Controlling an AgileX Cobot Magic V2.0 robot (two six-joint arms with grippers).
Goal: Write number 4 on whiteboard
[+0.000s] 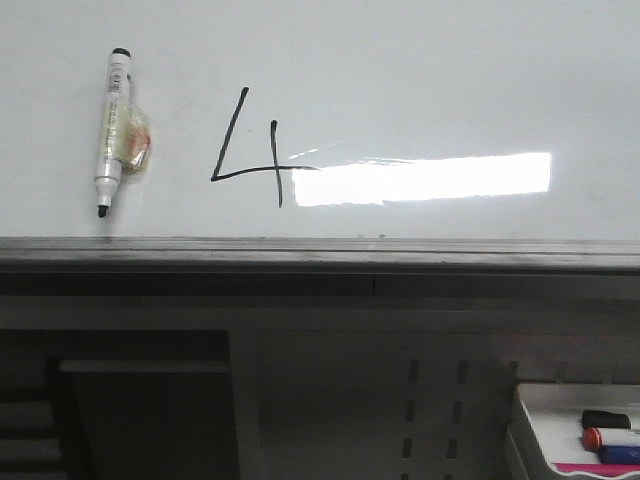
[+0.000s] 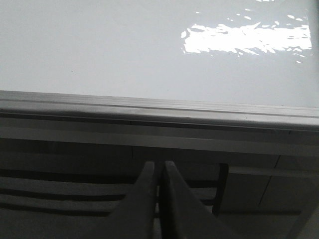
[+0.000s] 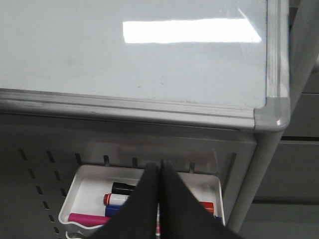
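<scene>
A thin black open-topped number 4 (image 1: 252, 152) is drawn on the whiteboard (image 1: 420, 80), left of the bright light reflection. A white marker (image 1: 112, 128) with a black tip lies on the board at the far left, uncapped, tip toward the grey lower edge. Neither gripper shows in the front view. My left gripper (image 2: 158, 167) is shut and empty, below the board's edge (image 2: 159, 112). My right gripper (image 3: 160, 165) is shut and empty, below the board's right corner (image 3: 271, 117), over the marker tray.
A small white tray (image 3: 75, 191) with several markers, black, red, blue and pink, hangs on the perforated panel under the board's right end; it also shows in the front view (image 1: 530, 420). A grey post (image 3: 254, 174) runs down from the board's corner.
</scene>
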